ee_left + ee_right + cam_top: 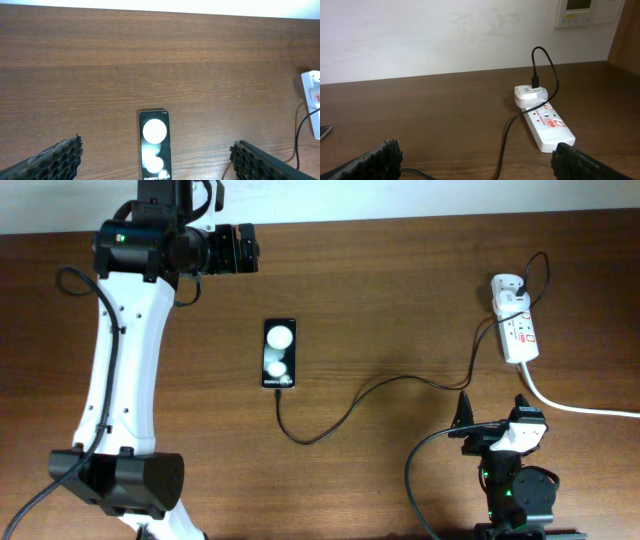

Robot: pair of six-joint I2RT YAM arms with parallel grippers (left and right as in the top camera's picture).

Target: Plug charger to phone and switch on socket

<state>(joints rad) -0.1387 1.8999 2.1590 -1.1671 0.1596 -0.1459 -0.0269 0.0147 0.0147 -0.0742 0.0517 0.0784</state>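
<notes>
- Two grippers, both empty: the left gripper point(156, 142) hangs beyond and to the left of the phone point(279, 352), fingers spread wide; the right gripper point(476, 147), at the table's point(400, 280) near right corner, faces the power strip point(520, 335), equally wide.
- Phone lies left of the middle, screen lit; the cable point(330, 425) appears seated in its near end, running to the adapter point(505, 285) by the far right corner.
- Plugging looks done; the switch is next; the right gripper should close up, reach forward and press down; where the switch sits I cannot tell.

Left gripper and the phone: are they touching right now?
Apart. The overhead view shows bare table between the left gripper and the phone; in the left wrist view its fingers stand clear on either side.
</notes>
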